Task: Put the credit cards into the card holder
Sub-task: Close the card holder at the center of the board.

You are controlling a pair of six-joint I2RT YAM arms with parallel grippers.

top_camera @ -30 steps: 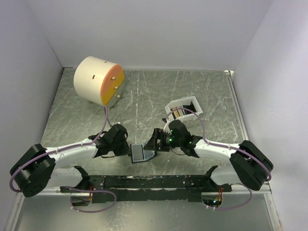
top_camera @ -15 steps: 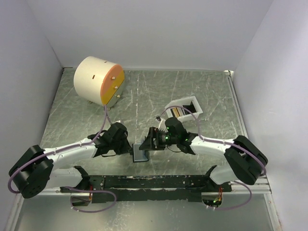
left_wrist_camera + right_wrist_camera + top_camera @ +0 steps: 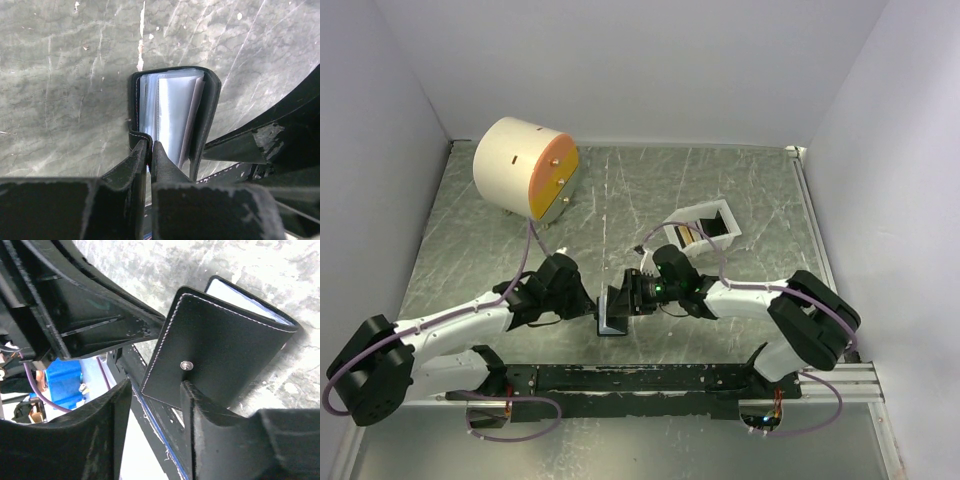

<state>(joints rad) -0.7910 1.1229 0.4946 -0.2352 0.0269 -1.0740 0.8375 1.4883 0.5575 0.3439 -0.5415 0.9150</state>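
Observation:
The black card holder point(image 3: 613, 313) stands on edge near the table's front, between my two grippers, partly open with clear sleeves showing point(image 3: 172, 112). My left gripper point(image 3: 592, 311) is shut on its left cover point(image 3: 150, 145). My right gripper point(image 3: 628, 297) is open point(image 3: 155, 387). The lower corner of the holder's outer cover point(image 3: 225, 350), the one with the snap stud, lies between the right gripper's fingers, and one finger point(image 3: 192, 400) touches it. The credit cards point(image 3: 689, 234) sit on edge in the white tray point(image 3: 716, 209) behind the right arm.
A big cream cylinder point(image 3: 525, 167) with an orange face stands at the back left. The black base rail point(image 3: 640, 380) runs along the near edge just in front of the holder. White walls close the table on three sides.
My right arm has swung left to the holder and its jaws have narrowed around the outer cover. The holder has gone from lying open to standing more folded. The left gripper keeps its hold.

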